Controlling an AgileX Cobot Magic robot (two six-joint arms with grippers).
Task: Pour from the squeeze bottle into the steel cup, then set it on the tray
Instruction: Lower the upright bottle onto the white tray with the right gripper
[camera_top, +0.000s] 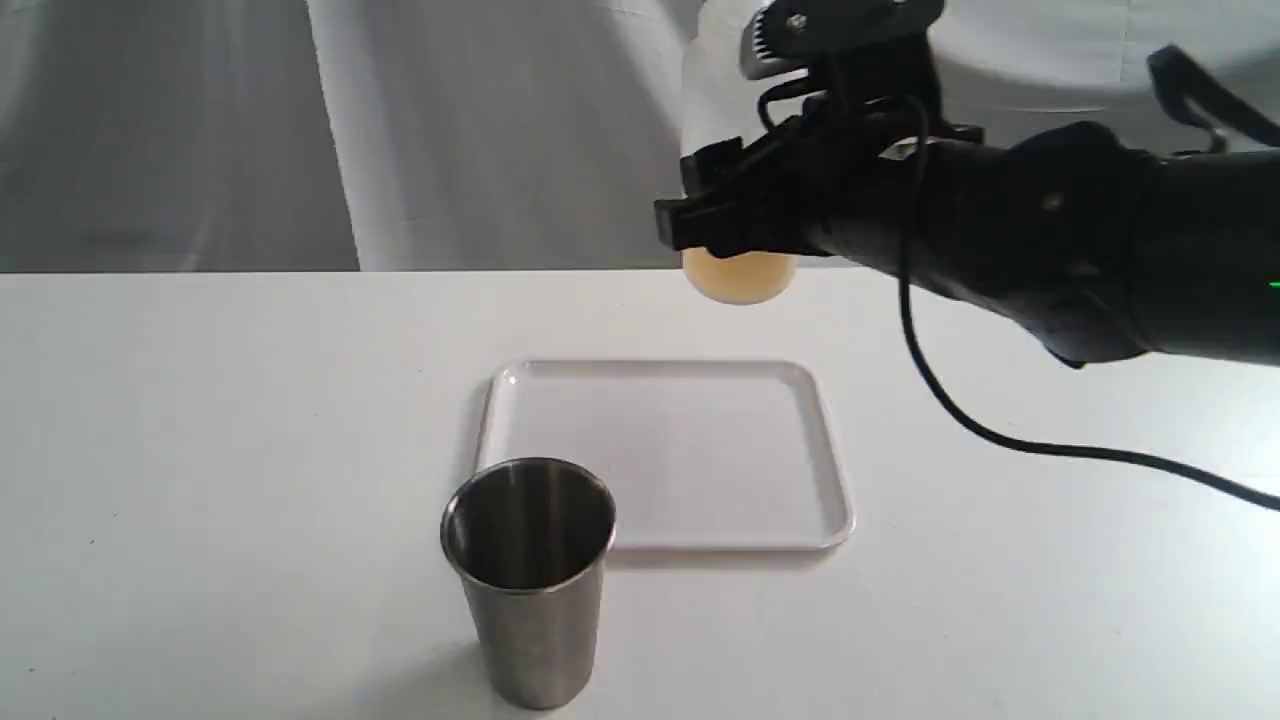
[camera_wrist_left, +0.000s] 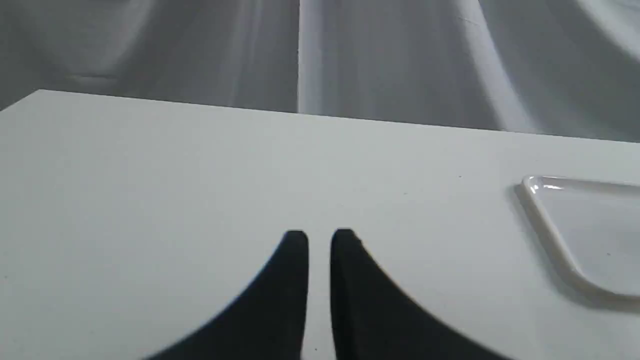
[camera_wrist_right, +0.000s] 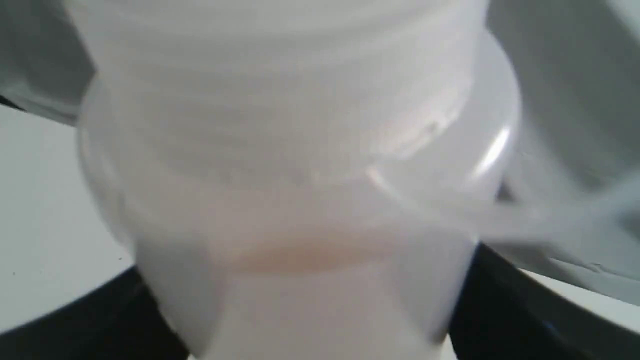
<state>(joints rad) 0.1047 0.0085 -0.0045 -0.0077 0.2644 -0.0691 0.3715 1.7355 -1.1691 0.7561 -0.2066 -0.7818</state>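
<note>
My right gripper (camera_top: 735, 215) is shut on the squeeze bottle (camera_top: 738, 275), holding it upright in the air above the tray. Amber liquid shows at the bottle's bottom; its top and nozzle are cut off by the frame. The bottle (camera_wrist_right: 300, 175) fills the right wrist view, with black fingers (camera_wrist_right: 505, 310) on both sides. The steel cup (camera_top: 528, 575) stands upright near the front, in front of the tray's front-left corner. The white tray (camera_top: 690, 455) lies flat mid-table with nothing on it. My left gripper (camera_wrist_left: 319, 240) hovers over bare table, its fingers nearly together and holding nothing.
White cloth hangs behind the table. A black cable (camera_top: 1000, 430) droops from the right arm over the table's right side. The tray's corner (camera_wrist_left: 550, 225) appears in the left wrist view. The left arm is outside the exterior view.
</note>
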